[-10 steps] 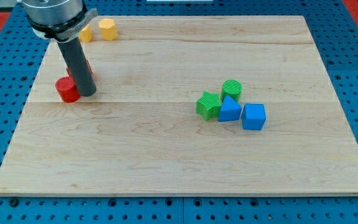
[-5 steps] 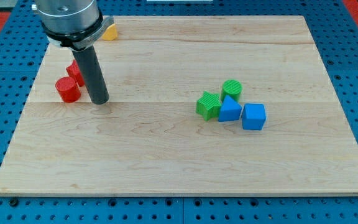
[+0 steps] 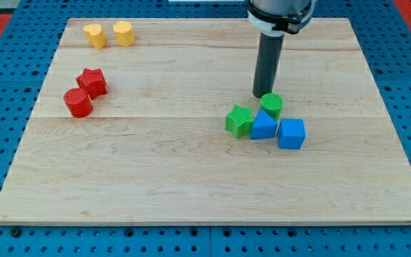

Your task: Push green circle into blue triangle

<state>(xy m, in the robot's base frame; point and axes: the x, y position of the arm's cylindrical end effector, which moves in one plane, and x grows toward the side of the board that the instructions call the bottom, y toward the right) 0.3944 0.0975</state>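
Just below my tip, a bare tool holding nothing, sits the green circle.

Arm: one, entering from the view's top, right of centre. Rod: dark, straight, near upright. My tip: down at the table top, lower end partly hidden from the camera.

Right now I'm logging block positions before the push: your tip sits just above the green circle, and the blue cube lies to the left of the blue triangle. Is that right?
Not quite. The camera view shows my tip just above the green circle, as you say, but the blue cube lies to the view's right of the blue triangle, not its left.
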